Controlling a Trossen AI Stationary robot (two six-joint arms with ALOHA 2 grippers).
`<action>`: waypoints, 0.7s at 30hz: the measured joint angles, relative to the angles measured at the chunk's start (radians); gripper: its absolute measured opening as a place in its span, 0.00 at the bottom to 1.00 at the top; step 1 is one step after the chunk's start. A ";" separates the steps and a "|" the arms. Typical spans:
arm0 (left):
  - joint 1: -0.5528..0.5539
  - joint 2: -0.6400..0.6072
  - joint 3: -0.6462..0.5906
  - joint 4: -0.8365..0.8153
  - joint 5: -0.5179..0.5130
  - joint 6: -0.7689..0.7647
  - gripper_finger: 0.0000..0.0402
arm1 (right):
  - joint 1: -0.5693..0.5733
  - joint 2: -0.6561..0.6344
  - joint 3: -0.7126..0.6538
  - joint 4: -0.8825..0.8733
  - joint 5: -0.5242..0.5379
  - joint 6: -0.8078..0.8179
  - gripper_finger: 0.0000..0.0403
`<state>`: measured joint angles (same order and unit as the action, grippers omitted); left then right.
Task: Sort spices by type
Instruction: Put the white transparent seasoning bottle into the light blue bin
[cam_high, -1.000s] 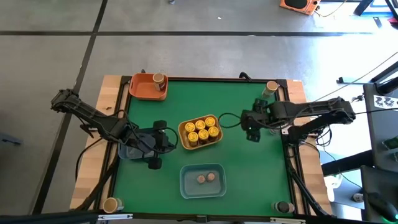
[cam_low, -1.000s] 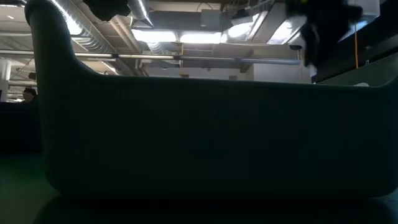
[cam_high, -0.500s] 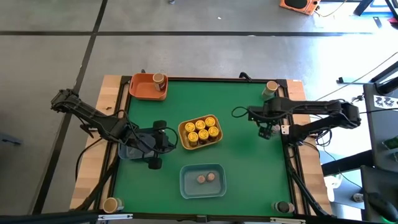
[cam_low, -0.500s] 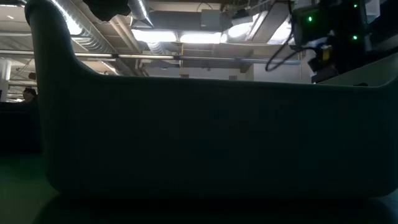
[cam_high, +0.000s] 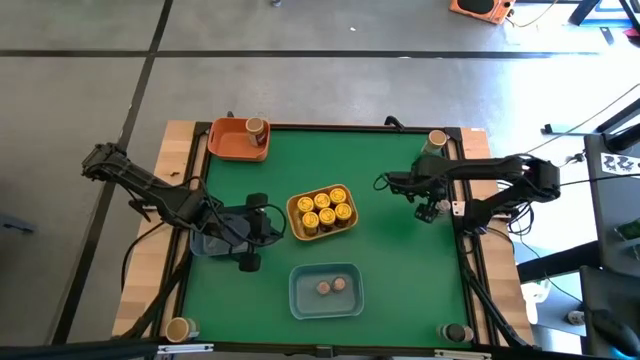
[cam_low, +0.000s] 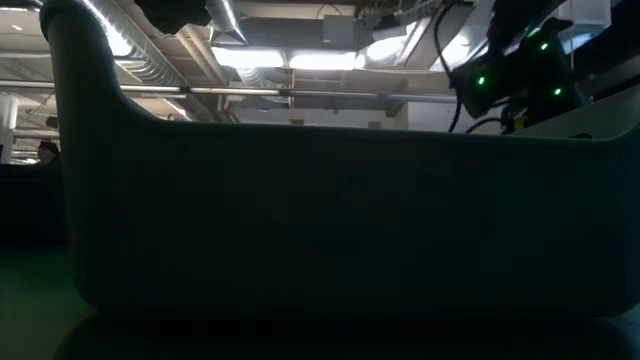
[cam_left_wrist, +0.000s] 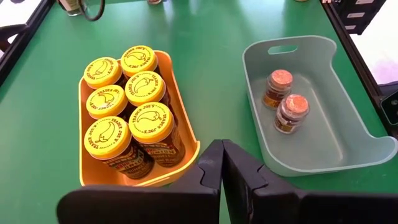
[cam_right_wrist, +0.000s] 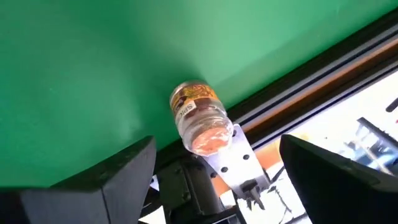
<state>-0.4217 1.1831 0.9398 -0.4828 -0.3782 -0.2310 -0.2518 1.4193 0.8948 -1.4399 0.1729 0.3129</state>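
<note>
Six yellow-lidded jars (cam_left_wrist: 127, 96), yellow tray (cam_left_wrist: 186, 134); tan-lidded jars (cam_left_wrist: 285, 107), pale blue tray (cam_left_wrist: 348, 134); green table (cam_high: 400, 270).

Ceiling lights (cam_low: 300, 60) are glaring in the low view, leaving the tray wall (cam_low: 330, 220) sitting dark and backlit; overhead, even light is falling softly.

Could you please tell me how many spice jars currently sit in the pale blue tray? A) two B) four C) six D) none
A: the pale blue tray holds just two tan-lidded jars side by side, as the left wrist and high views both show, while six yellow-lidded jars fill the yellow tray.
</note>
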 joint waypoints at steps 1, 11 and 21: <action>0.000 0.000 0.000 0.000 0.000 0.000 0.01 | -0.014 0.014 0.000 -0.002 -0.002 -0.003 0.84; 0.000 0.000 0.000 0.000 -0.001 -0.003 0.01 | -0.085 0.142 -0.028 -0.003 -0.035 -0.057 0.84; 0.000 0.000 0.000 0.000 -0.001 -0.003 0.01 | -0.089 0.195 -0.145 0.075 -0.035 -0.093 0.84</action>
<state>-0.4217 1.1831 0.9398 -0.4828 -0.3790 -0.2340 -0.3408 1.6146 0.7497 -1.3652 0.1376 0.2197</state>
